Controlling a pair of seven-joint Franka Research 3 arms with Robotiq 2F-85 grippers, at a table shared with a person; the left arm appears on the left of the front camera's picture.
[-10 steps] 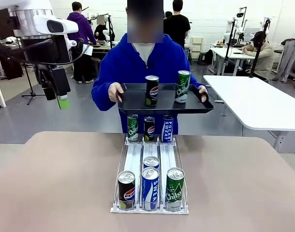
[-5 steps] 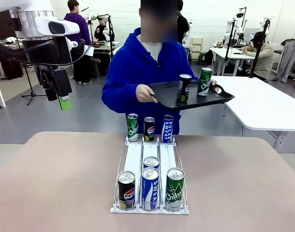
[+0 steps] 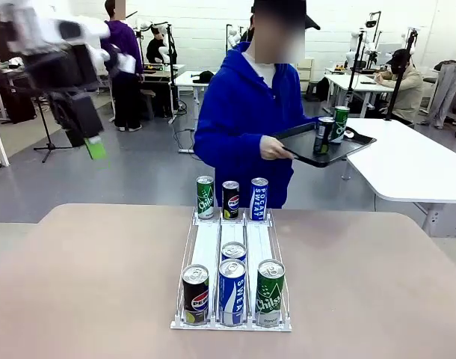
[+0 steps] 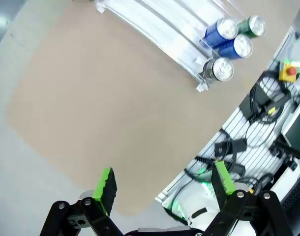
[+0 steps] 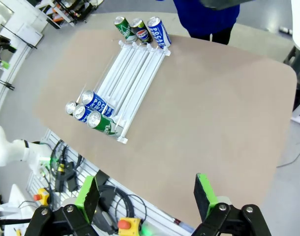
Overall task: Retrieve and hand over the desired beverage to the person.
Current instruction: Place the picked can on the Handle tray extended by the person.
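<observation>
The person (image 3: 243, 120) in the blue hoodie stands beyond the table, turned toward picture right, carrying a black tray (image 3: 303, 146) with a Pepsi can (image 3: 323, 134) and a green can (image 3: 339, 123). On the table, a white rack (image 3: 207, 247) holds a green can (image 3: 205, 197), a Pepsi can (image 3: 230, 199) and a Pocari Sweat can (image 3: 259, 198) at its far end. Its near end holds a Pepsi can (image 3: 195, 294), Pocari cans (image 3: 232, 290) and a green can (image 3: 270, 292). My left gripper (image 3: 92, 146) (image 4: 164, 182) hangs high at the left, open and empty. My right gripper (image 5: 146, 191) is open, high above the table.
A white table (image 3: 407, 161) stands at the right behind the person. Other people work at benches in the background. In the right wrist view the rack (image 5: 133, 73) lies toward the tan tabletop's (image 5: 214, 108) left side, with cables and an emergency stop button (image 5: 124, 225) below the table's edge.
The person has turned and carried the tray with both cans toward the right, near the white table. My left arm has shifted slightly and looks blurred.
</observation>
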